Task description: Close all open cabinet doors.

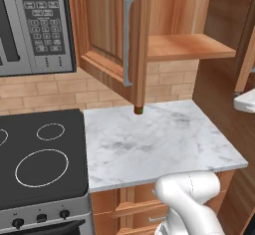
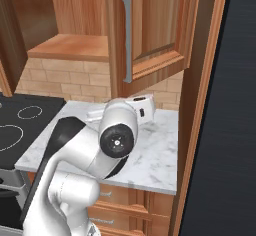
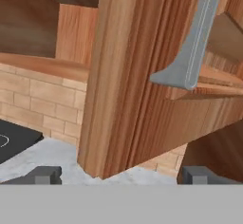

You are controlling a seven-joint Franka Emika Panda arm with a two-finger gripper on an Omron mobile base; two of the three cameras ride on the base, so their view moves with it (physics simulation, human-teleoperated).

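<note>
The reddish cabinet door [image 1: 107, 35] with silver bar handle [image 1: 128, 42] is standing open over the marble counter [image 1: 154, 142]; the gripper [image 3: 121, 175] is spread below its edge.

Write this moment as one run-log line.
task: close cabinet doors | cabinet door: open | bar handle: untouched | end effector: open, facing door edge | shelf: exposed

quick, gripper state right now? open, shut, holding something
Gripper: open, fingertips spread wide, holding nothing; the open cabinet door edge stands just ahead of it.
</note>
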